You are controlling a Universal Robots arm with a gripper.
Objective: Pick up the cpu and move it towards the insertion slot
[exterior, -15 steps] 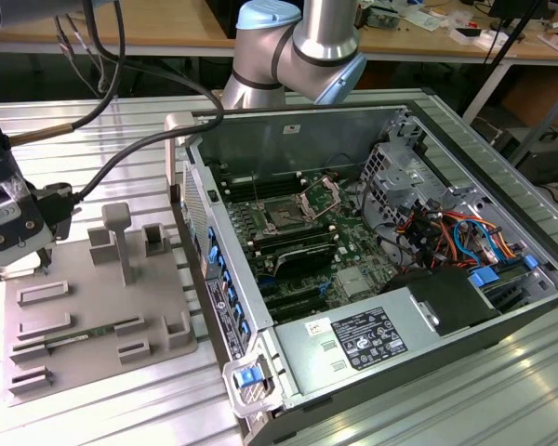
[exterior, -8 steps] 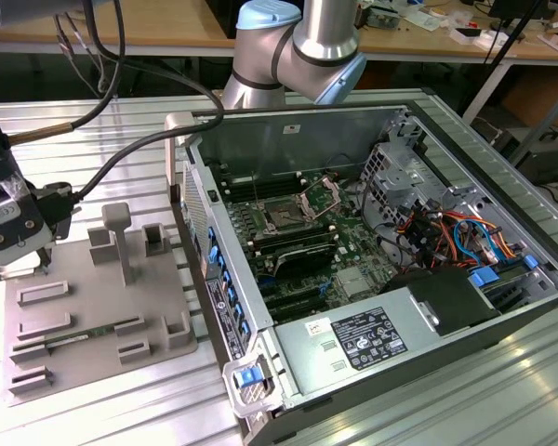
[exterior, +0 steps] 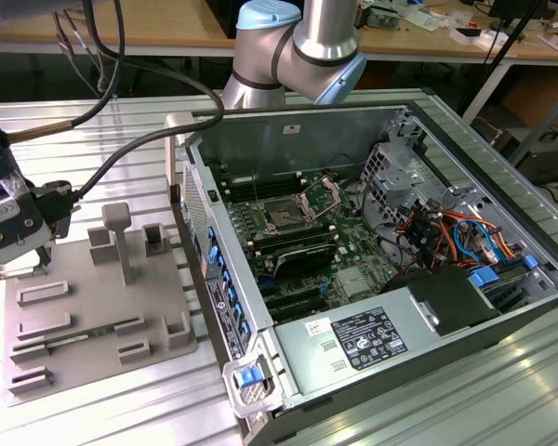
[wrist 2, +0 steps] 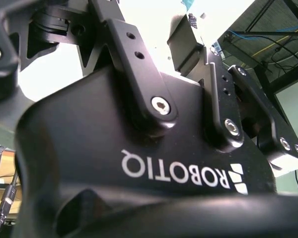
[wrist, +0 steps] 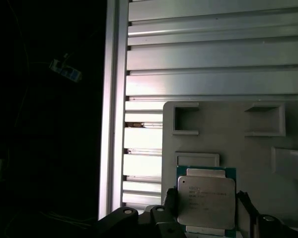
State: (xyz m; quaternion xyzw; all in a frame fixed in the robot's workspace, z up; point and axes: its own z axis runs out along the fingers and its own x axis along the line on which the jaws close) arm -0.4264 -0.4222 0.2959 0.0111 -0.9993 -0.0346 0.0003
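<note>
Pickup step: gripper (wrist: 204, 214) holds the cpu (wrist: 206, 198) raised above the grey tray (wrist: 268, 129), insertion slot (exterior: 286, 216) well apart, so a square edge grip and level carry look needed.

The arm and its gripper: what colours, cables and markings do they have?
The arm has silvery tubes and pale blue joint caps. Black cables run to the gripper. In the second wrist view its body is black, with white lettering and silver screw heads.
</note>
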